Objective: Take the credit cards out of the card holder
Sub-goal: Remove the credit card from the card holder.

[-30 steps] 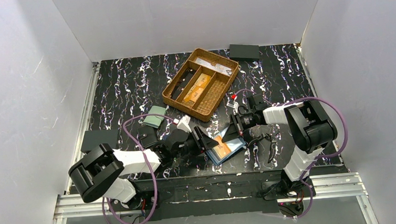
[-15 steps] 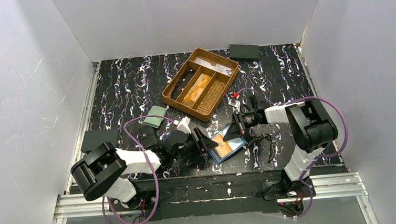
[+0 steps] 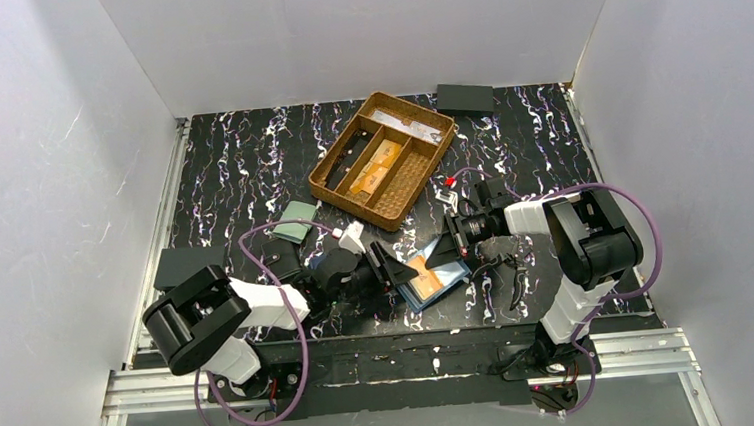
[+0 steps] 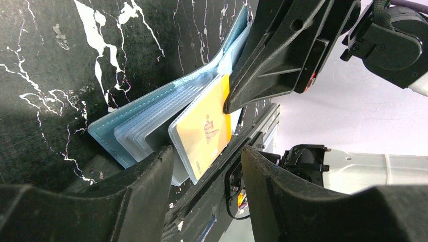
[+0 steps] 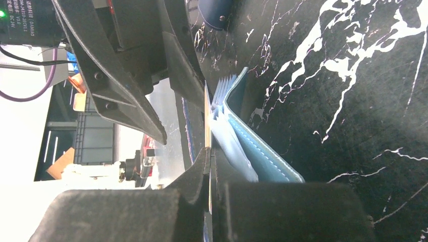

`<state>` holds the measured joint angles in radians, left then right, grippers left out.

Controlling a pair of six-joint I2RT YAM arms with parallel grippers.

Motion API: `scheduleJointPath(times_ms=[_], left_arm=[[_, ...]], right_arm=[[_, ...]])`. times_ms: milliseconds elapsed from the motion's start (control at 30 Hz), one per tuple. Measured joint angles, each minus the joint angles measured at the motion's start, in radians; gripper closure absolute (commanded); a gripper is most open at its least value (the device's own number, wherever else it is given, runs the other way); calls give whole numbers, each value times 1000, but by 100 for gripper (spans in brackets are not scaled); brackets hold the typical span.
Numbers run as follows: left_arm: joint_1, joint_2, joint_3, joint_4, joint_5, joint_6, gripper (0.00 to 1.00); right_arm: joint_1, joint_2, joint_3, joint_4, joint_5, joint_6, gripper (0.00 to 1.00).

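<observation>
Right claw [image 5: 208, 151]: together, pinching the leaf of the holder [image 4: 108, 133] that carries the card [image 4: 204, 128]; holder lies open at bench [image 4: 50, 60] front. Left claw [image 4: 207, 156]: apart, astride card's free end. Advice: close on card only, draw straight out.

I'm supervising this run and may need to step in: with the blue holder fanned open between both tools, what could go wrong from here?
1. The right tool is shut on one edge of the orange card; if it pinches card and sleeve together, a pull may drag the card holder. 2. The open left tool straddles the card's opposite end, close to the clear sleeves; closing could catch a sleeve too.
</observation>
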<state>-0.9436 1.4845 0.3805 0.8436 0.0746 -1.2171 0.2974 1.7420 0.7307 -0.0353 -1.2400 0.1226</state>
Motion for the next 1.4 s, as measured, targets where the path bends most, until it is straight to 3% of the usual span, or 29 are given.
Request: scheduleJointPath(times_ms=[200, 300, 533, 600, 833, 1400], left_arm=[[3, 14, -8, 24, 0, -26, 51], [5, 27, -11, 47, 2, -34, 56], [14, 150, -17, 186, 24, -62, 93], [23, 196, -28, 253, 38, -77, 100], [39, 296, -57, 449, 76, -114, 100], [59, 388, -73, 586, 130, -126, 100]], right_arm=[[0, 0, 1, -8, -6, -6, 99], [0, 2, 1, -14, -10, -10, 99], [-4, 19, 10, -28, -13, -26, 99], [-6, 21, 13, -36, -2, -37, 99], [-12, 29, 28, -82, 44, -88, 99], [-17, 33, 41, -174, 102, -139, 99]])
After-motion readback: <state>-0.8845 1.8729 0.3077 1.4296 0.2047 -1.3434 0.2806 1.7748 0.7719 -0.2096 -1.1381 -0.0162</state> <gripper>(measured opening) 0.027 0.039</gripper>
